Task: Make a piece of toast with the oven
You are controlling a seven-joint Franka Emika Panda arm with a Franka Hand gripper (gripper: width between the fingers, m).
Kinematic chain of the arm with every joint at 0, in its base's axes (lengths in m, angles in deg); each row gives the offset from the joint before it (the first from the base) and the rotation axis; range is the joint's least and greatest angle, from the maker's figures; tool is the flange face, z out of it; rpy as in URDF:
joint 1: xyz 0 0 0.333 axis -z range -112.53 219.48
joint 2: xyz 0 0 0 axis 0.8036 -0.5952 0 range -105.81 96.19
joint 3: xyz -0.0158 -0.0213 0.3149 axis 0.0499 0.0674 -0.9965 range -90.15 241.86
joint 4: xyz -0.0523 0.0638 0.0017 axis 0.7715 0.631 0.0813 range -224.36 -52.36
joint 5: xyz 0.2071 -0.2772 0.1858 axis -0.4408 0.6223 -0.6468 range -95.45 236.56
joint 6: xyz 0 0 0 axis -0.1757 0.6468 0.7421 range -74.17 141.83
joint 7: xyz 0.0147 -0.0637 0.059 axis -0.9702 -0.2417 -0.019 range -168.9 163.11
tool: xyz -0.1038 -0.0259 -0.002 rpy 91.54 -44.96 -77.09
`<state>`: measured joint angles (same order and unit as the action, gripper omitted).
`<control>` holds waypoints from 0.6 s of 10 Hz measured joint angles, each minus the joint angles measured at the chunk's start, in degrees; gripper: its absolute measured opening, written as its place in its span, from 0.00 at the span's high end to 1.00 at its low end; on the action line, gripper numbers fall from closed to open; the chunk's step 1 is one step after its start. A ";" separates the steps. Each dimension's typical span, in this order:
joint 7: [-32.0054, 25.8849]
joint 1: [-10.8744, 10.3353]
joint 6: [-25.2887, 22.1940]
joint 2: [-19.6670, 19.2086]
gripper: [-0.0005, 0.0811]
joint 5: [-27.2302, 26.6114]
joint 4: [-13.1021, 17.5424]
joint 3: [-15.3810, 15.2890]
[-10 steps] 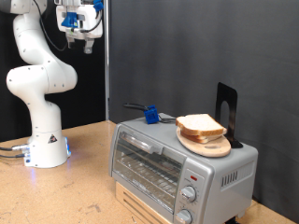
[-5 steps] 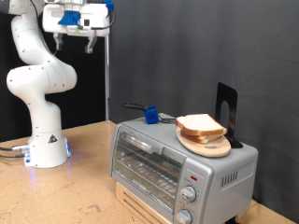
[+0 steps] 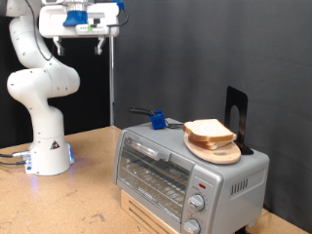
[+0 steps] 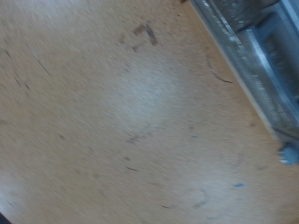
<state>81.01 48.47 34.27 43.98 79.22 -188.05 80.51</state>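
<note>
The piece of toast point(image 3: 208, 131) lies on a round wooden board point(image 3: 215, 149) on top of the silver oven point(image 3: 185, 172), whose glass door is closed. My gripper point(image 3: 81, 43) hangs high near the exterior view's top left, well away from the oven and far above the table, with its fingers pointing down and nothing between them that I can see. The wrist view is blurred; it shows the wooden tabletop and an edge of the oven point(image 4: 257, 56), and no fingers appear in it.
A blue-handled tool point(image 3: 152, 118) lies on the oven's back corner. A black stand point(image 3: 236, 112) rises behind the board. The robot's white base point(image 3: 47, 146) stands on the wooden table point(image 3: 58, 205) at the exterior view's left.
The gripper has moved only a little and turned, staying high above the table. Toast, board and oven have not moved.
</note>
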 joint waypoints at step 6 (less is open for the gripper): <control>-22.33 -6.74 4.17 2.77 0.01 -4.36 -1.51 6.07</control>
<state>58.67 41.73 38.44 46.75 74.87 -189.56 86.58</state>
